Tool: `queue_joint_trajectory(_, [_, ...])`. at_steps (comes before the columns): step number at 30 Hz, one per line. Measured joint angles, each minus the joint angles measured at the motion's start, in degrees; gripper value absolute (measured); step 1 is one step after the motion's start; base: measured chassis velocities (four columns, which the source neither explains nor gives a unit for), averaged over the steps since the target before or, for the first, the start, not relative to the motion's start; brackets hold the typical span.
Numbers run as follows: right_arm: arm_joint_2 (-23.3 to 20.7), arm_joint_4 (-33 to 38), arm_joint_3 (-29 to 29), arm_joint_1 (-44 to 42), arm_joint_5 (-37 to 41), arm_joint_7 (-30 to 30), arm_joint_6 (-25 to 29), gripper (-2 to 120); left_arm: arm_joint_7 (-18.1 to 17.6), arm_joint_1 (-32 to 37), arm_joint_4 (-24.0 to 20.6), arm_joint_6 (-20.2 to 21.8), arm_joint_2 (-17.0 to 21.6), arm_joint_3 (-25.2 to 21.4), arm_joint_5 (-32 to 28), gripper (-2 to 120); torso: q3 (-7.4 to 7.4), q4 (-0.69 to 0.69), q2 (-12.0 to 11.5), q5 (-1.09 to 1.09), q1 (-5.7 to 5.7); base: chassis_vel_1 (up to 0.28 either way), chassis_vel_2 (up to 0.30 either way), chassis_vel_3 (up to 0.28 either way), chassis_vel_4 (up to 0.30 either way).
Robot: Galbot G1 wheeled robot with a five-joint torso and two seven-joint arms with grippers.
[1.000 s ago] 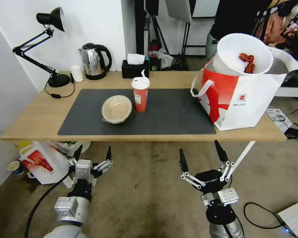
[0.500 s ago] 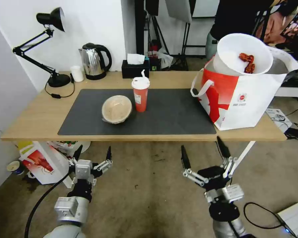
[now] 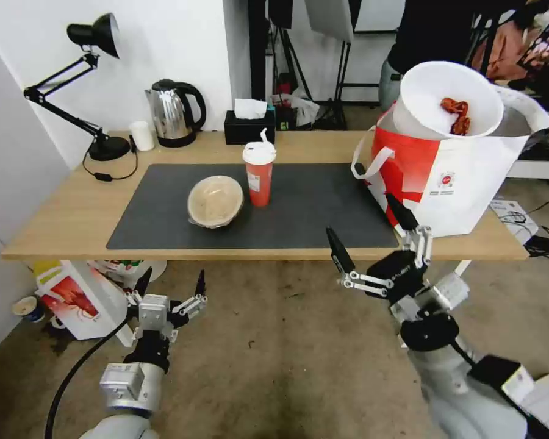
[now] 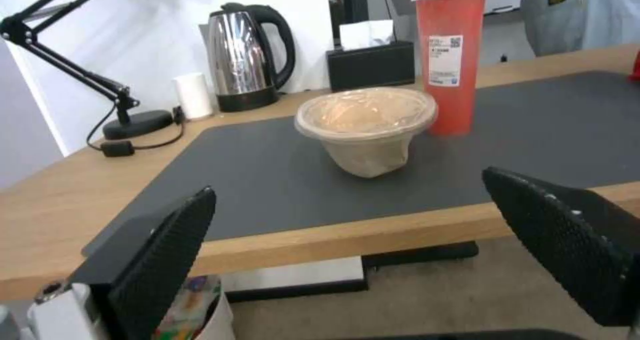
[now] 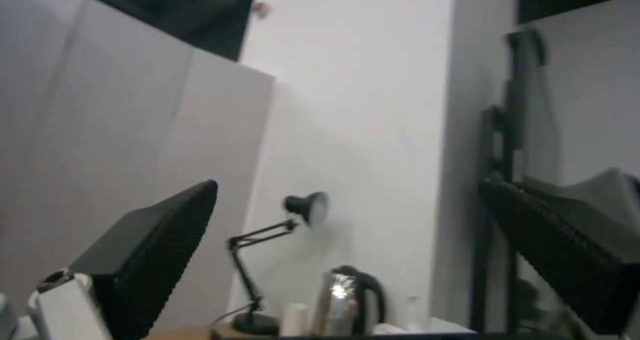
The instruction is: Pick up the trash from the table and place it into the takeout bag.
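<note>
**Task progress: one of three trash items judged done.**

- **Done:** Large white bowl [image 3: 433,97] with red crayfish scraps, lodged tilted in the mouth of the takeout bag [image 3: 463,183] and not sunk fully inside. Bag set on the table [image 3: 61,213] at the right end of the dark grey mat [image 3: 311,207], partly over its edge.
- **Left on the mat:**
  - Shallow tan bowl [image 3: 215,201], film-covered, left of the mat's centre.
  - Red paper cup [image 3: 259,177] with lid and straw, upright, just right of the tan bowl and slightly further back.
  - Neither touched by an end effector.
- **Right end effector** [image 3: 361,217]: held over the near edge of the mat's right end, just beside the bag's lower front. Fingers spread apart, nothing between them.
- **Left end effector** [image 3: 172,281]: parked low, in front of and below the mat's near-left part. Fingers likewise apart and empty.
- **Judged remaining:** pickup and bagging of the cup and the tan bowl, and possibly a push to seat the white bowl deeper.
- **Behind the mat, not trash:** desk lamp [image 3: 107,148], kettle [image 3: 174,116], small white cup [image 3: 142,135], black tissue box [image 3: 249,129].
</note>
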Motion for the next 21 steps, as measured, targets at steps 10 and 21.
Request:
queue_joint_trajectory(10, [-9.4,-5.6,-3.4,14.3,13.9,-10.0,-3.3,100,0.0,0.0,0.0,0.0,0.0,0.0,0.0,100,0.0,0.0,0.0,-0.01,0.0,0.0,0.0,0.0,0.0])
queue_joint_trajectory(21, [-13.6,-13.3,-16.2,36.5,31.8,-15.2,-10.9,100,0.0,0.0,0.0,0.0,0.0,0.0,0.0,100,0.0,0.01,0.0,-0.01,0.01,0.0,0.0,0.0,0.0])
